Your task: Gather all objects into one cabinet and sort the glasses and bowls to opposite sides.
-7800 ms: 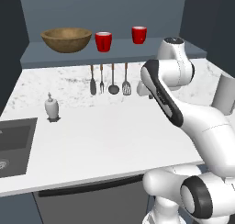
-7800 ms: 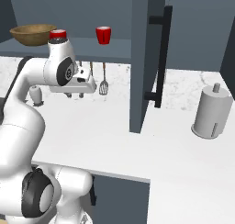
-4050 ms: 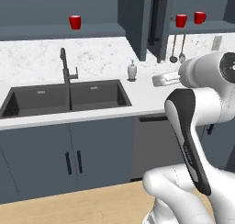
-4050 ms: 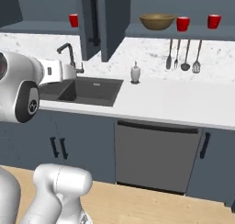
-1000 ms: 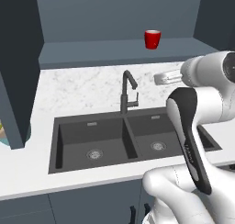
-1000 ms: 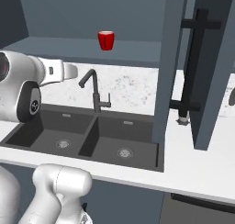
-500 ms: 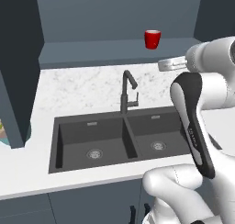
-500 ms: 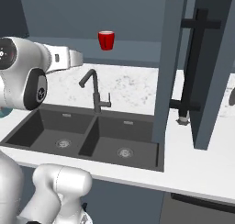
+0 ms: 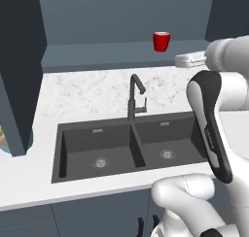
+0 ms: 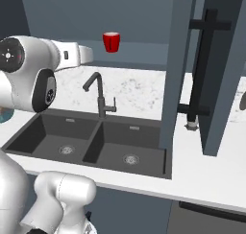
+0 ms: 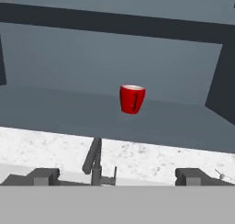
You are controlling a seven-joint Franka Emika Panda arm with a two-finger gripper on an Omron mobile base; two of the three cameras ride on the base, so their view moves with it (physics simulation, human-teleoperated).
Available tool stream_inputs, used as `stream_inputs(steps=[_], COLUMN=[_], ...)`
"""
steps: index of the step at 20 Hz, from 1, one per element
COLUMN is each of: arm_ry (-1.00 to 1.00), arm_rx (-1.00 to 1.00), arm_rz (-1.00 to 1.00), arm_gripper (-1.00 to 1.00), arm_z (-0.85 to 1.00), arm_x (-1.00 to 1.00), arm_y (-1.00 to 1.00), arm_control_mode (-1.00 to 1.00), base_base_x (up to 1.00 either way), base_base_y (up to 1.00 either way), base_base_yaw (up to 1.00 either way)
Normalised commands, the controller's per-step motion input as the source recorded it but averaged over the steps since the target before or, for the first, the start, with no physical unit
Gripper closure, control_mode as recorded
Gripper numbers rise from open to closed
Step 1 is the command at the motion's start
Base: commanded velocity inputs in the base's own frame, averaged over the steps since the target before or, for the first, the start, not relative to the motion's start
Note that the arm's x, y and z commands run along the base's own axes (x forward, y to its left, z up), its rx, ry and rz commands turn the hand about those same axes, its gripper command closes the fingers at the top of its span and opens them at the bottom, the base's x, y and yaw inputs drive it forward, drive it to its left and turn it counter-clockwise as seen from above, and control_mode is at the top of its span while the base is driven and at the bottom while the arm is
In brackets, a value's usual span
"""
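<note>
Left base view — one red cup (image 9: 161, 41) stands alone on the blue-grey shelf of the cabinet (image 9: 97, 54) above the sink (image 9: 131, 146), well right of the faucet (image 9: 135, 96). Since half a second ago my arm has lifted; the white hand now sits level with the shelf, just right of the cup and apart from it. I read this as the reach for the stray cup beginning — it has to join the others elsewhere.

Right base view — same cup (image 10: 111, 41), seen from the other side. Here the forearm points at it from the left, its end short of the cup and slightly lower. This view adds what the left one lacks: an open cabinet door (image 10: 221, 70) with a dark bar handle, standing to the right of the sink (image 10: 91, 142).

Hand view — the gripper (image 11: 117, 176) is spread wide, both dark tips at the bottom edge, nothing between them. The cup (image 11: 132, 98) stands upright dead ahead, pale rim visible, roughly centred between the tips yet well apart. Alignment looks good from here; the base views cannot confirm that.
</note>
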Motion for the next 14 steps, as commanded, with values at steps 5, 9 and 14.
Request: stream_inputs(steps=[5,9,14], arm_ry=[-0.13,0.00,0.00], arm_rx=[0.00,0.03,0.04], arm_rz=[0.00,0.00,0.00], arm_gripper=[-1.00,-1.00,-1.00], arm_z=[-0.01,0.00,0.02], arm_x=[0.25,0.58,0.45], arm_y=[-0.03,-0.18,-0.24], arm_control_mode=[-1.00,-1.00,-1.00], base_base_x=[0.00,0.00,0.00], base_base_y=[0.00,0.00,0.00], base_base_yaw=[0.00,0.00,0.00])
